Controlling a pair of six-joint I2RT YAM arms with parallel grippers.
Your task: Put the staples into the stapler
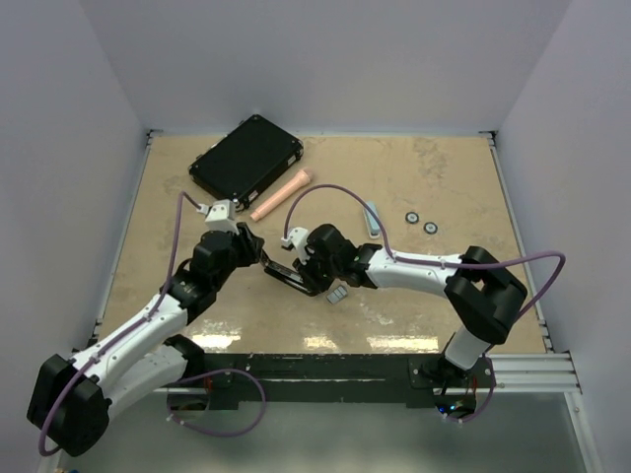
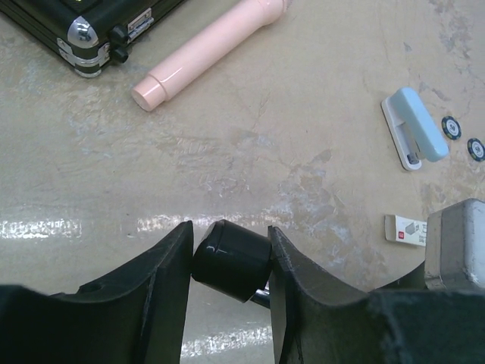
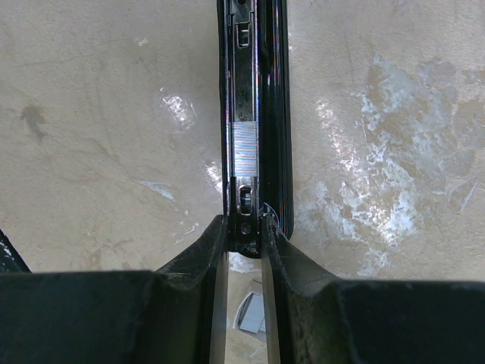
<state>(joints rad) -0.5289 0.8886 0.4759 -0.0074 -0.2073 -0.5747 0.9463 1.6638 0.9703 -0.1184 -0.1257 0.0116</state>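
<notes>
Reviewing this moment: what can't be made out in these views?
Left wrist: the left gripper hides the stapler body; only its black end shows.
Right wrist: the top edge cuts off the stapler's far end; the pale object beneath the right gripper is blurred.
Top view: staples too small to see; both grippers cover most of the stapler.

The black stapler (image 3: 254, 91) runs off the top edge, the black case (image 2: 45, 17) likewise cropped.

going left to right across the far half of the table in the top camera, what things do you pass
black case → pink tube → light blue stapler → first black ring → second black ring
</notes>
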